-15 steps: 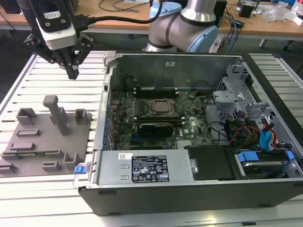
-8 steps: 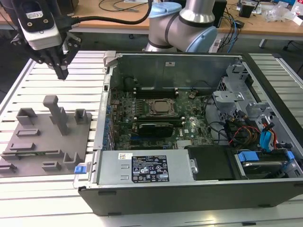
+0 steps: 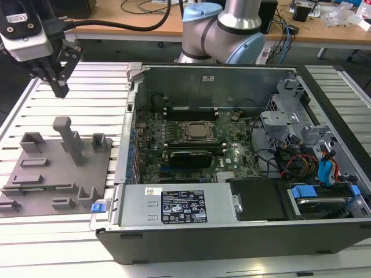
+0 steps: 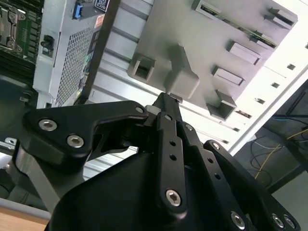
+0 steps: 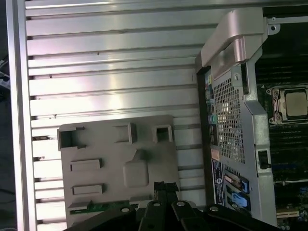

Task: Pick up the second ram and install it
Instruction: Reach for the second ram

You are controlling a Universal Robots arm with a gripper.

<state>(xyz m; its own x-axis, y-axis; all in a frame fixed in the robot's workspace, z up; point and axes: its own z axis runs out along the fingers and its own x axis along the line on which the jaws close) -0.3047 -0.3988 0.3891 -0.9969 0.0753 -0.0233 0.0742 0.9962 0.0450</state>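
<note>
- Pincer (image 3: 60,91) hangs above the slatted bench (image 3: 93,78), high over the grey holder block, near its tall post. Its jaws are pressed together with nothing between them.
- Second ram (image 5: 94,208) sits in a long slot of the holder block. It shows as a thin green strip in both wrist views (image 4: 236,26), well apart from the pincer tips and not gripped.
- Risk: with the jaws closed, a descent would likely jab the stick's top edge, not straddle it, which could chip it or jam it in the slot.
- Risk: the tall upright post (image 3: 66,139) on the block stands between the pincer and the ram's slot. In the second wrist view it lies just ahead of the tips, so a low approach may clip it.
- Risk: the block looks loose on the bench, though I can't tell if it's fixed. A knock could shift it and spoil the alignment.
- Risk: the stick is thin and flat. An off-centre or shallow grip would probably let it tilt or slip.
- Risk: the open computer case (image 3: 214,231) has a raised wall and a corner bracket (image 5: 236,38) on the block's side. A low carry toward the motherboard (image 3: 232,156) might catch there.
</note>
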